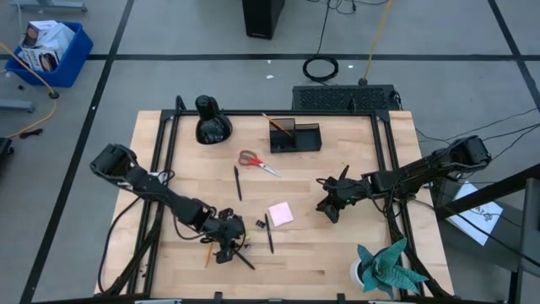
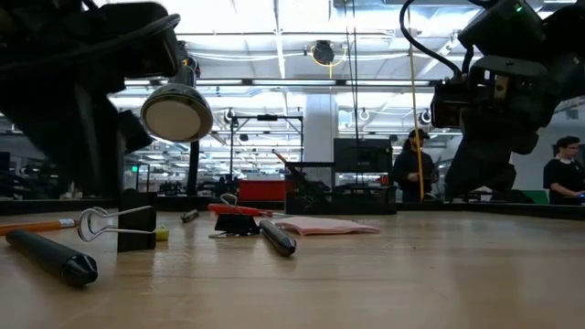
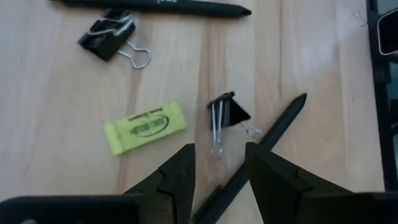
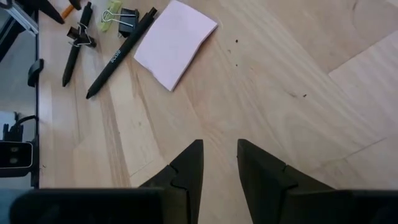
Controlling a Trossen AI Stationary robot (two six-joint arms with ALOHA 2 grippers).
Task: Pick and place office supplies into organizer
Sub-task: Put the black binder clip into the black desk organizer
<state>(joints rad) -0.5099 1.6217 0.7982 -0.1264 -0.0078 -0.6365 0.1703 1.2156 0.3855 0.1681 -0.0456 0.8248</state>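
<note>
Though empty, left pincer (image 3: 217, 171) apart over wire-handled binder clip (image 3: 227, 117); right pincer (image 4: 219, 163) likewise, but over bare wood

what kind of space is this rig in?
Probably a large open lab or workshop hall: the low view shows exposed ceiling lights and people at benches behind the table, and the high view shows floor tape lines and loose cables.

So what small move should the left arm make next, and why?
Probably lower the left tool onto the binder clip and close. Its fingers stand apart with nothing between them, just short of the clip, which lies free against a black pen.
</note>
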